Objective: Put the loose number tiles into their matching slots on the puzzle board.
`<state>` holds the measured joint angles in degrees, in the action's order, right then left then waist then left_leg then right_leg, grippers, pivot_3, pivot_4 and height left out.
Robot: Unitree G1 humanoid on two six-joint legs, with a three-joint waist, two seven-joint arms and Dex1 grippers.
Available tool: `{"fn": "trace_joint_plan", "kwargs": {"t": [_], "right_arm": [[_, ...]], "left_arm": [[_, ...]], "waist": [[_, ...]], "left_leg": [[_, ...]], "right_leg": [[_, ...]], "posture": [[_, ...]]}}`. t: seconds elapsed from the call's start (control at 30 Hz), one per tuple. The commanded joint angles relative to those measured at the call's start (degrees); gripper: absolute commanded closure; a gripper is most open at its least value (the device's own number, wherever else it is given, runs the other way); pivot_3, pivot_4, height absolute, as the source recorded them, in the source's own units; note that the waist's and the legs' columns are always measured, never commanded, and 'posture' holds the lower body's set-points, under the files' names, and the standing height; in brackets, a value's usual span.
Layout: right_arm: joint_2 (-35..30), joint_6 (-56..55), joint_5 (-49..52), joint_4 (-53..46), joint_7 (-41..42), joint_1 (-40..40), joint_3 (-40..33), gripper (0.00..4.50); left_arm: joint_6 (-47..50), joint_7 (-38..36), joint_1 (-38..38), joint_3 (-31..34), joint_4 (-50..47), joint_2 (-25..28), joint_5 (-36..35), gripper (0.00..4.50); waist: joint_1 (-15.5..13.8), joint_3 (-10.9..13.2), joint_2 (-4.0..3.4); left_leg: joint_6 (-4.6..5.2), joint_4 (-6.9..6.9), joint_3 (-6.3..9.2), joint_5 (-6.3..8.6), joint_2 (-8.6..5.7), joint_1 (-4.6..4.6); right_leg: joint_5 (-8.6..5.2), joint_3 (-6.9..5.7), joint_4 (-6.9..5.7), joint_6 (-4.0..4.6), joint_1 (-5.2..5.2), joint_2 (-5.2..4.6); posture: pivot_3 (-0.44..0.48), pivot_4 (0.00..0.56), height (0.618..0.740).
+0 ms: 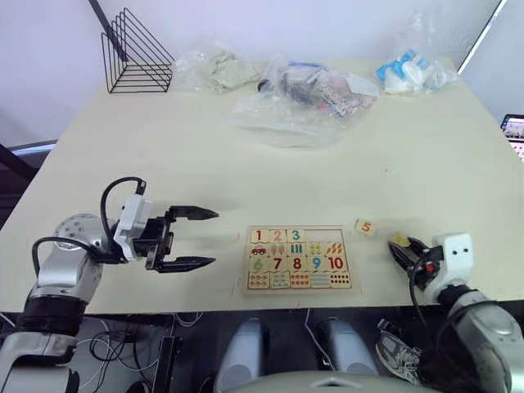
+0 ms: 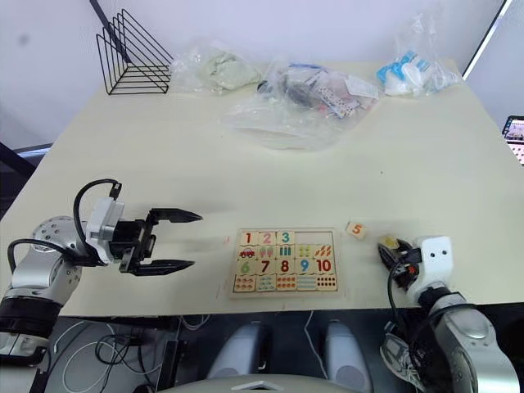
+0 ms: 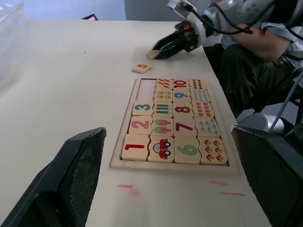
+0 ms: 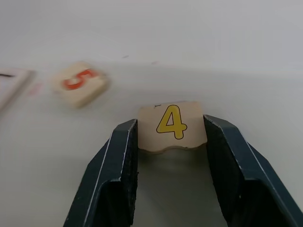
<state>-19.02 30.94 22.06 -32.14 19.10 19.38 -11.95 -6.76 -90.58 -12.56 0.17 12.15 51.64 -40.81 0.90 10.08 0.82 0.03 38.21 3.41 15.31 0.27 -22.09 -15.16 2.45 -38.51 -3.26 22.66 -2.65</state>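
The puzzle board (image 1: 246, 262) lies near the table's front edge. Tiles 1, 2 and 3 sit in its top row, and the two slots (image 1: 323, 235) to their right are bare. A loose tile printed 5 (image 1: 365, 228) lies flat on the table just right of the board's far corner. My right gripper (image 1: 403, 246) is low over the table to the right of that tile, shut on the yellow 4 tile (image 4: 172, 125), one finger on each side. Left of the board my left gripper (image 1: 214, 237) points at it, open and holding nothing.
A black wire rack (image 1: 137, 53) stands at the back left. Clear plastic bags (image 1: 303, 98) with small items lie across the back of the table. A screen (image 1: 514, 129) shows past the right edge. The board is close to the front edge.
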Motion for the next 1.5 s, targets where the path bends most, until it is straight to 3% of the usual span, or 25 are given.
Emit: {"fn": "trace_joint_plan", "kwargs": {"t": [0.03, 0.37, 0.57, 0.6, 0.73, 1.0, 1.23, 1.5], "right_arm": [[3.0, 3.9, 0.4, -7.7, -5.6, 2.1, 1.1, 3.0], [7.2, 6.2, -1.5, -10.6, -11.5, 5.3, 5.7, 3.0], [5.6, 6.0, -0.4, -10.1, -9.9, 5.2, 3.3, 0.2], [5.0, 5.7, -0.2, -10.2, -9.1, 5.2, 2.8, 0.08], [1.9, 2.7, 0.3, -10.3, -4.6, 6.0, 1.0, 0.08], [-7.4, -5.8, 6.2, -6.7, 12.9, 7.1, -5.3, 0.08], [-18.0, -11.3, 9.0, 3.5, 28.1, 1.2, -8.2, 0.08], [-29.2, -17.3, 8.3, 18.4, 47.5, -11.1, -4.5, 0.08]], "left_arm": [[-0.7, -1.9, -0.1, 0.8, -1.4, 0.7, -1.6, 0.0], [0.0, -1.9, -1.4, 0.4, -0.8, 0.0, -1.5, 0.0], [-0.3, -1.9, -1.2, 0.3, -0.5, -0.4, -1.2, 0.0], [-0.3, -1.9, -1.1, 0.3, -0.5, -0.4, -1.2, 0.0], [-0.3, -1.9, -0.6, 0.4, -0.9, -0.6, -1.1, 0.0], [-0.1, -1.9, 0.4, 1.1, -1.6, -0.5, -1.4, 0.0], [0.3, -1.9, 1.1, 1.2, -2.2, -0.5, -1.3, 0.0], [-0.4, -1.9, 1.5, 1.1, -2.5, -0.7, -0.8, 0.0]], "waist": [[0.0, 0.0, 0.0], [-0.3, 0.0, 0.03], [-0.4, 0.0, 0.05], [-0.4, 0.0, 0.05], [-0.1, 0.0, 0.04], [0.1, 0.0, 0.03], [0.0, 0.0, 0.04], [0.0, 0.0, 0.03]], "left_leg": [[0.0, 0.01, -0.02, 0.0, 0.0, 0.0], [0.0, -0.04, 0.32, 0.0, 0.01, -0.36], [-0.01, -0.02, 0.46, 0.0, 0.0, -0.43], [0.0, 0.0, 0.47, 0.0, 0.0, -0.43], [-0.01, 0.08, 0.36, 0.0, -0.05, -0.44], [0.0, 0.08, 0.29, 0.0, -0.02, -0.33], [0.0, 0.11, 0.24, 0.0, -0.04, -0.32], [0.0, 0.11, 0.2, -0.01, -0.03, -0.31]], "right_leg": [[0.0, 0.02, 0.01, 0.0, 0.01, 0.0], [-0.14, -0.67, 0.01, 0.24, 0.16, 0.03], [-0.17, -0.84, 0.01, 0.29, 0.15, 0.03], [-0.17, -0.85, 0.02, 0.28, 0.12, 0.01], [-0.15, -0.78, 0.03, 0.25, 0.11, -0.04], [-0.16, -0.7, -0.05, 0.27, 0.1, 0.07], [-0.15, -0.66, -0.05, 0.26, 0.08, 0.05], [-0.14, -0.64, -0.06, 0.26, 0.08, 0.07]], "posture": [[0.0, 0.15, 0.74], [0.0, 0.15, 0.74], [0.0, 0.15, 0.74], [0.0, 0.15, 0.74], [0.0, 0.15, 0.74], [0.0, 0.15, 0.74], [0.0, 0.15, 0.74], [0.0, 0.15, 0.74]]}}
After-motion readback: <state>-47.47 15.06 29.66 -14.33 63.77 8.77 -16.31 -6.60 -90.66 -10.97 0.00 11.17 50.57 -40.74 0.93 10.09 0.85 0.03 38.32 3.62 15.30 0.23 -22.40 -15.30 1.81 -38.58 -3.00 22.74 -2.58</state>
